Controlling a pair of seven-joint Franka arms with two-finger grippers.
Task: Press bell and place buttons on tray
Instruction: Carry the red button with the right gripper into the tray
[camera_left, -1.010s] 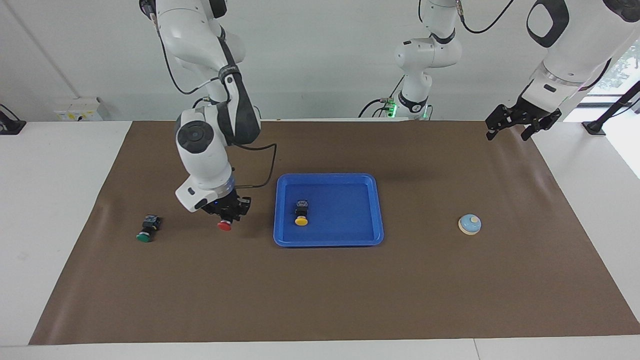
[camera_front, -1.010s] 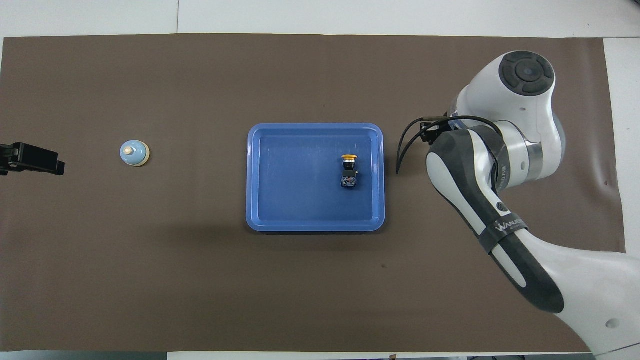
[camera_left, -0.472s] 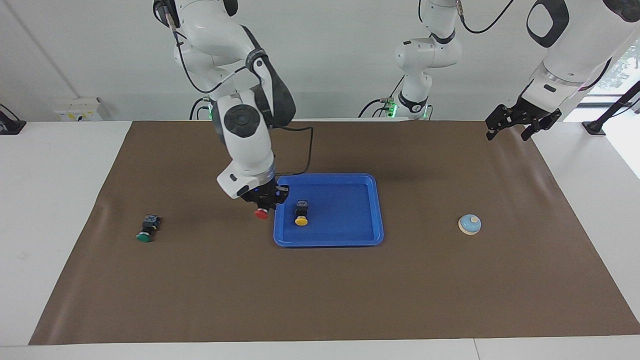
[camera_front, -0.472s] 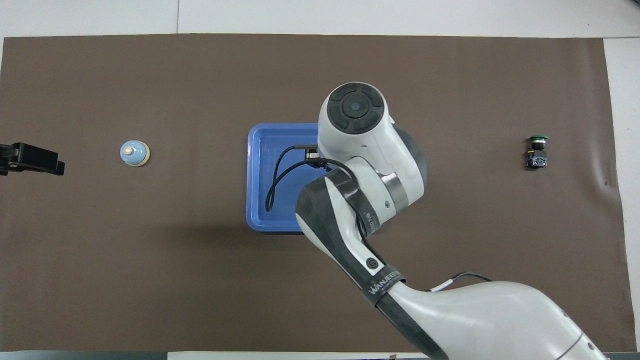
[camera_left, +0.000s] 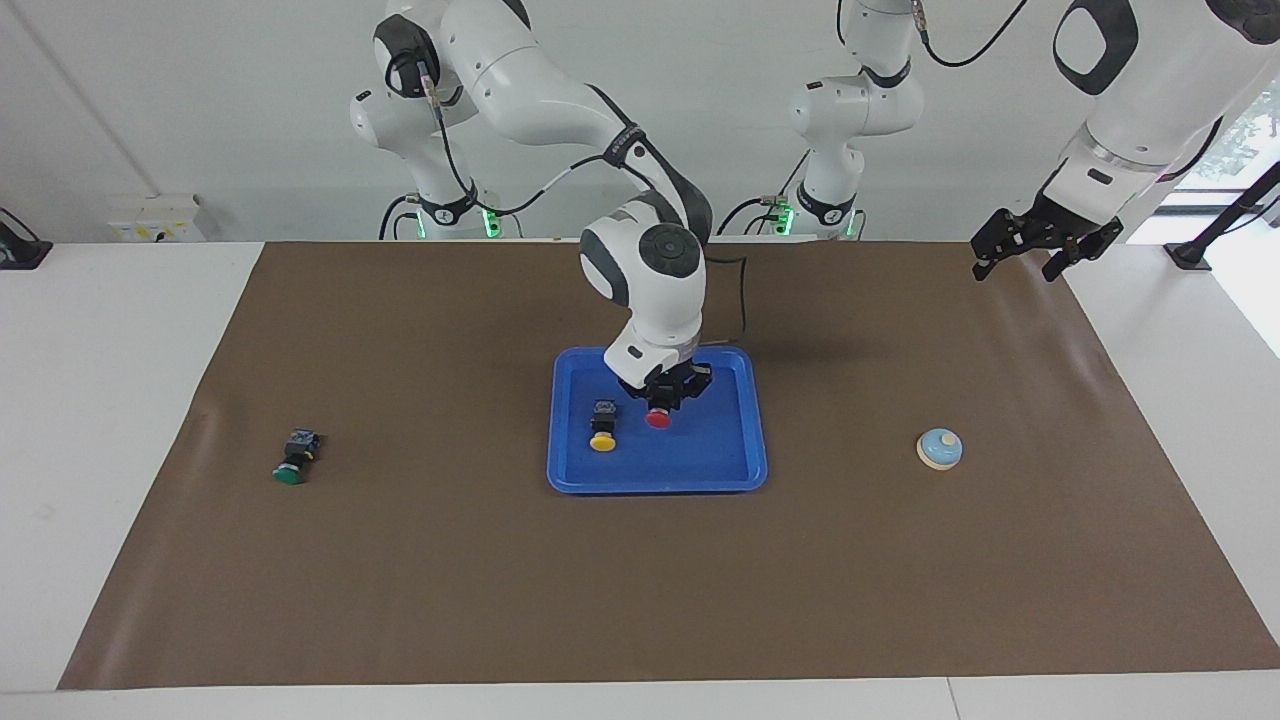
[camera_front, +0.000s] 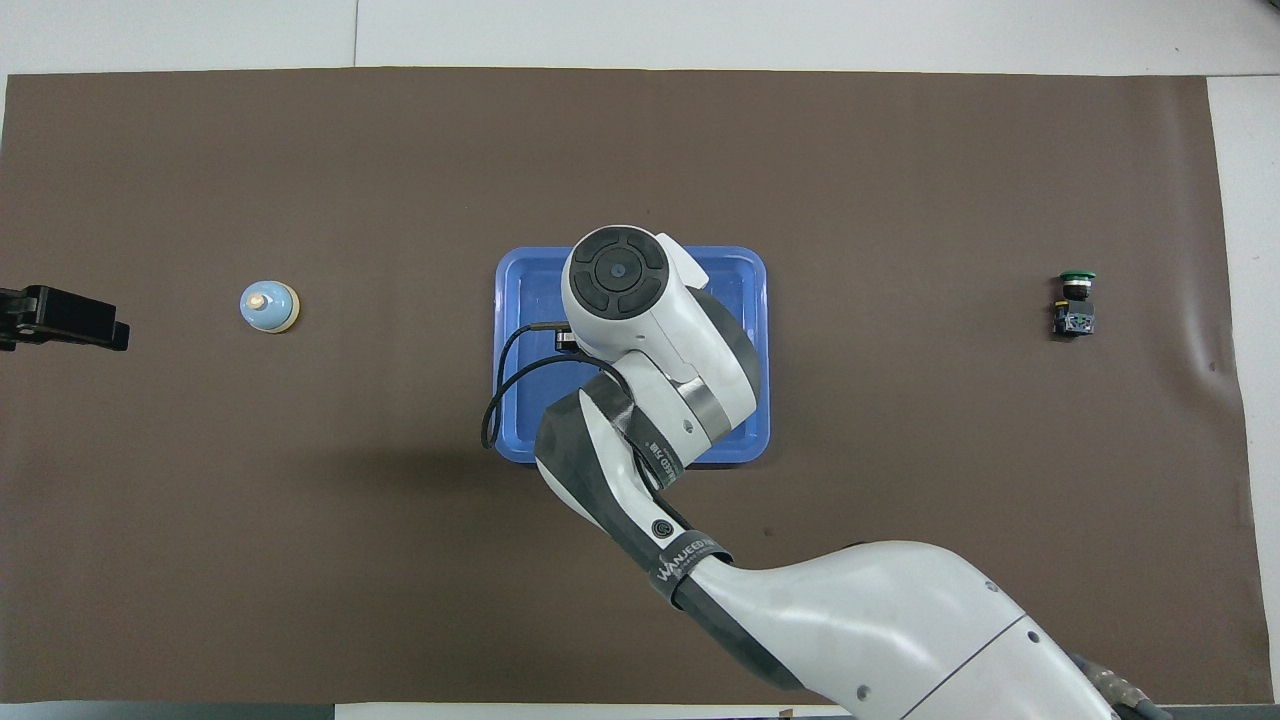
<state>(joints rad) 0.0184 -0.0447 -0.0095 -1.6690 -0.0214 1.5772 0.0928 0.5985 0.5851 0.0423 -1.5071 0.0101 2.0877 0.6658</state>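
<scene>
My right gripper (camera_left: 662, 396) hangs over the middle of the blue tray (camera_left: 730, 470), shut on the red button (camera_left: 658, 418), whose red cap points down. The yellow button (camera_left: 602, 427) lies in the tray beside it, toward the right arm's end. In the overhead view the right arm hides both of these, and only part of the tray shows. The green button (camera_left: 293, 460) (camera_front: 1075, 301) lies on the mat toward the right arm's end of the table. The light-blue bell (camera_left: 940, 448) (camera_front: 269, 306) stands toward the left arm's end. My left gripper (camera_left: 1030, 250) (camera_front: 60, 318) waits open in the air at that end.
A brown mat (camera_left: 640, 580) covers most of the white table. The left arm's base (camera_left: 835, 215) stands at the table's edge nearest the robots. A black cable (camera_front: 510, 385) loops from the right wrist over the tray.
My right gripper has carried the red button from the mat near the green button, across the tray's rim, to over the tray's middle. The left arm has not moved.
</scene>
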